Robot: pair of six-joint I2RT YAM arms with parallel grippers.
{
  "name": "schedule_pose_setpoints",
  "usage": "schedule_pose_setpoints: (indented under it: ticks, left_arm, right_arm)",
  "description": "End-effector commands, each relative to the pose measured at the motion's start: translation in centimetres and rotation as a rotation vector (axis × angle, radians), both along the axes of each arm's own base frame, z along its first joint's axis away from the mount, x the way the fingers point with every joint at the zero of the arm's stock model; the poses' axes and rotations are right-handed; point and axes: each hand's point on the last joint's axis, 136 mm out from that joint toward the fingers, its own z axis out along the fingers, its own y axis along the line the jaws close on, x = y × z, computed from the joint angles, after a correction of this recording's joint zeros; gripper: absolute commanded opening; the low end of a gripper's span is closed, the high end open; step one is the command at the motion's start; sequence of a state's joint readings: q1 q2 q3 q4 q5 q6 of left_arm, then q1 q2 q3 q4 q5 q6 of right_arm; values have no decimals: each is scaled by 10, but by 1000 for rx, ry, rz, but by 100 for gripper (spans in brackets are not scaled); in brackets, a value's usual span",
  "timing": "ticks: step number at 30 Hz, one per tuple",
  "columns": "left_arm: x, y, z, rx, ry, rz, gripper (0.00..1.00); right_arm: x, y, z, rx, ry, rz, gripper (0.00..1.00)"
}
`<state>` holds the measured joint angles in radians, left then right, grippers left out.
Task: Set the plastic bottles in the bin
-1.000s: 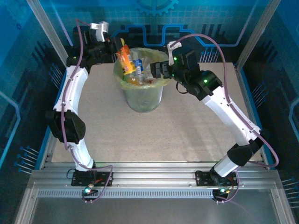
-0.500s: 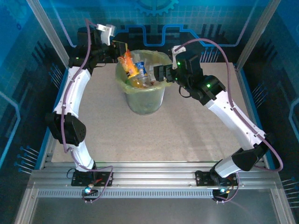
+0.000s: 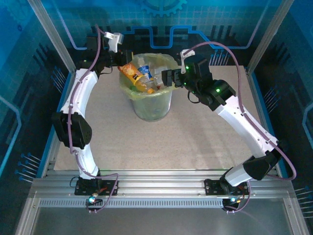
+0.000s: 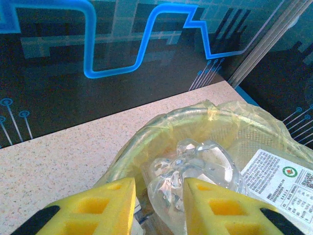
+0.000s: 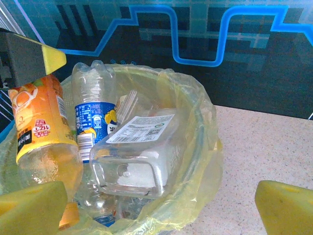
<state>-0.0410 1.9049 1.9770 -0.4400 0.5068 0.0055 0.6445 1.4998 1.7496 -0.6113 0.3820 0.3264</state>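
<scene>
The bin [image 3: 151,105], lined with a yellow-green bag, stands at the back middle of the table. Several plastic bottles lie inside it, among them a blue-labelled one [image 5: 93,122] and a square clear one with a white label [image 5: 142,147]. My left gripper [image 3: 121,64] is at the bin's left rim, partly open beside an orange-labelled bottle [image 3: 132,73] that leans over the opening. In the left wrist view, clear bottle plastic [image 4: 195,166] sits between the yellow pads [image 4: 107,205]. My right gripper [image 5: 159,210] hangs open at the bin's right rim [image 5: 205,132], holding nothing.
The speckled table [image 3: 195,132] stretches in front of and beside the bin. Dark blue-lit panels [image 4: 122,58] wall in the back close behind it. Metal frame posts [image 3: 266,34] rise at the back corners.
My left gripper has moved down at the bin's rim, and the orange-labelled bottle has tipped from upright to slanting across the opening. The right gripper edged right and to the front, then held still.
</scene>
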Motion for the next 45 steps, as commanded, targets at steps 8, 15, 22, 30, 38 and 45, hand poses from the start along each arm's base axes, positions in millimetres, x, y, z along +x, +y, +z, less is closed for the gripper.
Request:
schedule_pose_setpoints:
  ticks: [8, 15, 22, 30, 38, 45]
  left_arm:
    - [5, 7, 9, -75, 10, 42, 60]
    - [5, 23, 52, -162, -45, 157, 82]
    - [-18, 62, 58, -179, 32, 373, 94]
    - [-62, 72, 24, -219, 217, 438, 92]
    - [-78, 52, 0, -308, 280, 362, 93]
    - [-62, 41, 7, -313, 241, 313, 81]
  right_arm:
    - [0, -7, 13, 37, -20, -13, 100]
    - [-2, -10, 15, 22, -17, -19, 100]
    - [-7, -17, 12, 3, -3, -25, 100]
    - [-15, -28, 11, -4, 0, -34, 100]
    - [-20, -38, 7, 21, 6, -47, 100]
    - [-18, -34, -2, 33, 32, -38, 100]
